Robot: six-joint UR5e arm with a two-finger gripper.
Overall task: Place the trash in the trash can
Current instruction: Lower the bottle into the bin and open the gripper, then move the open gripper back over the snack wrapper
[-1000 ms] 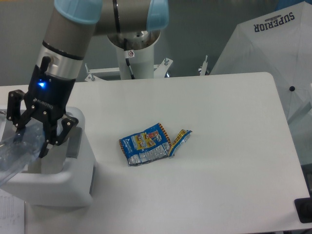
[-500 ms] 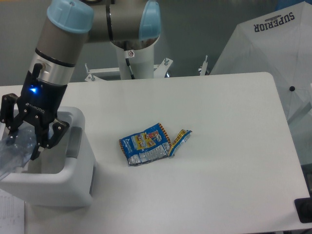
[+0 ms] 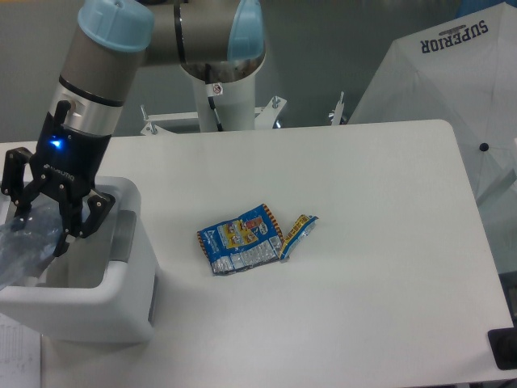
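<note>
The desk (image 3: 363, 242) carried everything, a white slab with the trash can (image 3: 121, 299) standing at its left edge, near the front corner; the can was by far the bigger thing, white with a grey handle on its right wall. Above its opening hung the tool (image 3: 36, 226), its fingers clamped on the crushed clear bottle (image 3: 24, 250), which lay half over the rim, its lower end jutting past the can's left side and out of frame. That overhang looked the chief risk; released there, the bottle could tip outward on the rim and fall off the desk rather than into the can. A light, springy bottle might also cling to one finger or bounce. The snack wrapper (image 3: 240, 239) lay flat near the middle of the desk, well apart from the can, with its torn yellow strip (image 3: 296, 231) touching its right side; so thin a sheet would likely resist a pinch, and the strip might get left behind.
</note>
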